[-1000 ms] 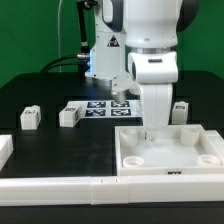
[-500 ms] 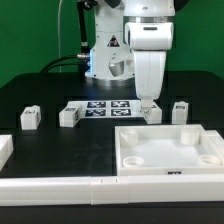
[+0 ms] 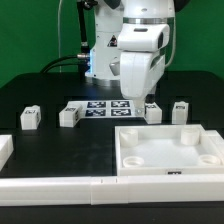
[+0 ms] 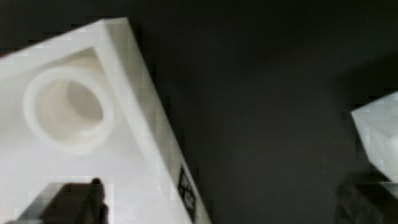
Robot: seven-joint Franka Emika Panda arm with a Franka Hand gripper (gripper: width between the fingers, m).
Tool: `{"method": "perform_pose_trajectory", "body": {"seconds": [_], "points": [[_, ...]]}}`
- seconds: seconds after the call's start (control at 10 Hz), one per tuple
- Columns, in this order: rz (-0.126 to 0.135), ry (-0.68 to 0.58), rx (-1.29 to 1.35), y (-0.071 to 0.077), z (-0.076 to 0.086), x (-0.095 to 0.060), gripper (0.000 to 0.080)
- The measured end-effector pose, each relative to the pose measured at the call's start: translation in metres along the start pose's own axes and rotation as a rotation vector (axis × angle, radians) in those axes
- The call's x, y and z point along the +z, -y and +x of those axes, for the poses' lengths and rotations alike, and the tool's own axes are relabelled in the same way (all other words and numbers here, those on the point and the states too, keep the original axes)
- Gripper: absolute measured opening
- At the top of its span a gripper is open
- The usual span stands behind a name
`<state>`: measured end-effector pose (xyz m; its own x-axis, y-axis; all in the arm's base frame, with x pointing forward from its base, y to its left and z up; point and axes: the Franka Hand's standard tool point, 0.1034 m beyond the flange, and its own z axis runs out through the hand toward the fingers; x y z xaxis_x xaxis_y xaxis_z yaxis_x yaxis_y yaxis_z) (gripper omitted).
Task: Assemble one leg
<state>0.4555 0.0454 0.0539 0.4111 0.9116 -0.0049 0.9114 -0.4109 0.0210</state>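
Note:
Several white legs with black-and-white tags stand on the black table: two at the exterior view's left [image 3: 29, 118] [image 3: 68, 115] and two at its right [image 3: 153, 113] [image 3: 181, 110]. My gripper [image 3: 133, 97] hangs above the table just behind the large white tray-like panel [image 3: 128, 150], close to the leg at the right-centre. In the wrist view the gripper [image 4: 217, 205] is open and empty, one dark finger [image 4: 71, 203] over the panel's corner [image 4: 125, 140] with its round socket. A white block [image 4: 377, 128] shows at the edge.
The marker board [image 3: 105, 107] lies behind the legs near the robot's base. A long white rail [image 3: 50, 186] runs along the table's front edge, and a white piece [image 3: 4, 150] sits at the far left.
My gripper has lifted out of the tray-like panel and moved back, toward the legs. Nothing was picked up.

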Motion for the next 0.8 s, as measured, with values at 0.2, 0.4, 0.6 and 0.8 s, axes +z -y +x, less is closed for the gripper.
{"method": "perform_pose_trajectory", "body": {"seconds": [0.2, 0.4, 0.6, 0.8], "points": [[0.008, -0.016, 0.301, 0.007, 0.000, 0.002, 0.0649], [0.024, -0.025, 0.577, 0.018, 0.006, 0.005, 0.0649], [0.048, -0.029, 0.863, 0.034, 0.013, 0.009, 0.0649], [0.072, -0.023, 1.120, 0.053, 0.026, 0.013, 0.0649]]}}
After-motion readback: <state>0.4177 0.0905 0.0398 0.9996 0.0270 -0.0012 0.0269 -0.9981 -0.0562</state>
